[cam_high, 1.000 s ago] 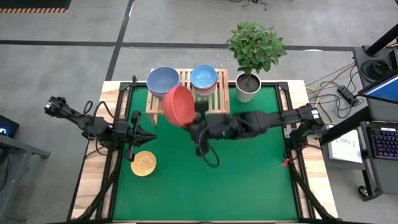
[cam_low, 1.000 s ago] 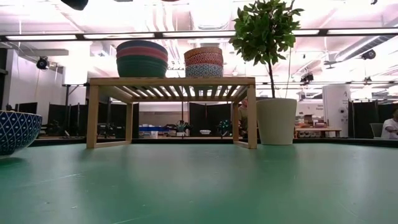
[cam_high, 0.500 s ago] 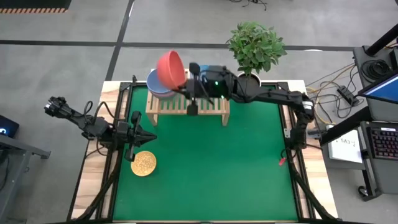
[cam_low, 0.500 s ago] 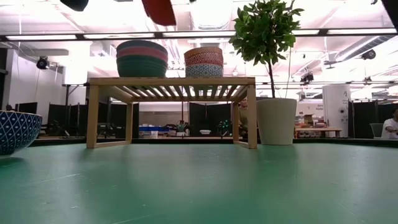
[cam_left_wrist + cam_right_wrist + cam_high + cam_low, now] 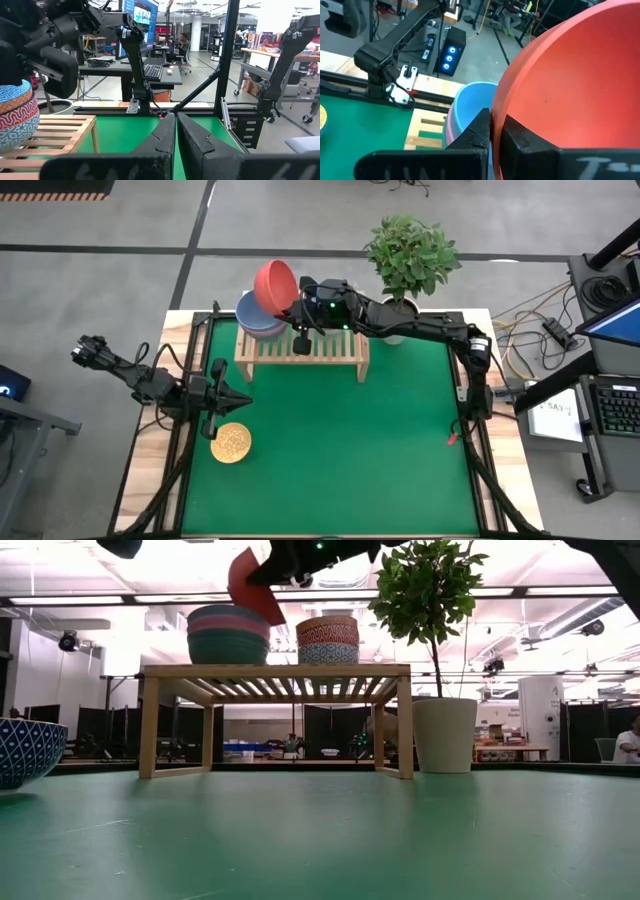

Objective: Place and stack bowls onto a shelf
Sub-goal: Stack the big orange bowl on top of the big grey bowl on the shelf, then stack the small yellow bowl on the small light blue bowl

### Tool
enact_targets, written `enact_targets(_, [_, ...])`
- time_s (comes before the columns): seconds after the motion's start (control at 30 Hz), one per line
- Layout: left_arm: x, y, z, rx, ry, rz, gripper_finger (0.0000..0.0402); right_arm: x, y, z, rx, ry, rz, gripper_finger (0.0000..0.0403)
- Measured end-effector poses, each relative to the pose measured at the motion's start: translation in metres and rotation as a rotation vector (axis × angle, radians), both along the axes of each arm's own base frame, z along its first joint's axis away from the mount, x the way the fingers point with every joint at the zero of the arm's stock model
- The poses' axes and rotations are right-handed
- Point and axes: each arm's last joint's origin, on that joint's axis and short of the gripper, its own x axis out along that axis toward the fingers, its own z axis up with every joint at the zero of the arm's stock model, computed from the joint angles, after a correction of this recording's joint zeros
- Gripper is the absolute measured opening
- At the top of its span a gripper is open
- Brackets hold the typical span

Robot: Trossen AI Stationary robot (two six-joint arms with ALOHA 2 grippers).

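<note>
Stacking step was in hand: shelf point(image 5: 300, 348) sat at the table's far edge, carrying the plain stack point(image 5: 258, 318) and patterned stack point(image 5: 327, 640). Right gripper point(image 5: 292, 306) held the red bowl point(image 5: 275, 285), fingers clamped on its rim, tilted above the plain stack. Next: release it. Left gripper point(image 5: 243, 397), fingers together, waited beside the yellow bowl point(image 5: 231, 442).

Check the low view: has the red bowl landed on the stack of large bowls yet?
No. The red bowl hangs tilted in the right gripper above the stack of large bowls, its lower edge already down at the stack's rim.
</note>
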Motion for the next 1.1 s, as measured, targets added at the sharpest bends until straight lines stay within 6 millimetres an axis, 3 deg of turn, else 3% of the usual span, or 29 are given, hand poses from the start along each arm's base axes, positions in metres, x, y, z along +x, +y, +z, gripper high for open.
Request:
enact_targets(0.23, [0.0,0.0,0.0,0.011,0.001,0.001,0.0,0.0,0.001,0.001,-0.027,0.002,0.009,0.0023])
enact_targets(0.67, [0.0,0.0,0.0,0.014,0.001,0.001,0.0,-0.001,0.006,0.004,0.033,-0.013,0.0,0.0123])
enact_targets(0.9, [0.0,0.0,-0.002,0.013,0.017,0.001,0.0,-0.014,0.033,0.021,0.054,0.017,0.049,0.0133])
enact_targets(1.1, [0.001,-0.001,-0.005,-0.016,0.051,-0.001,0.0,-0.035,0.073,0.033,0.063,0.139,0.138,0.0123])
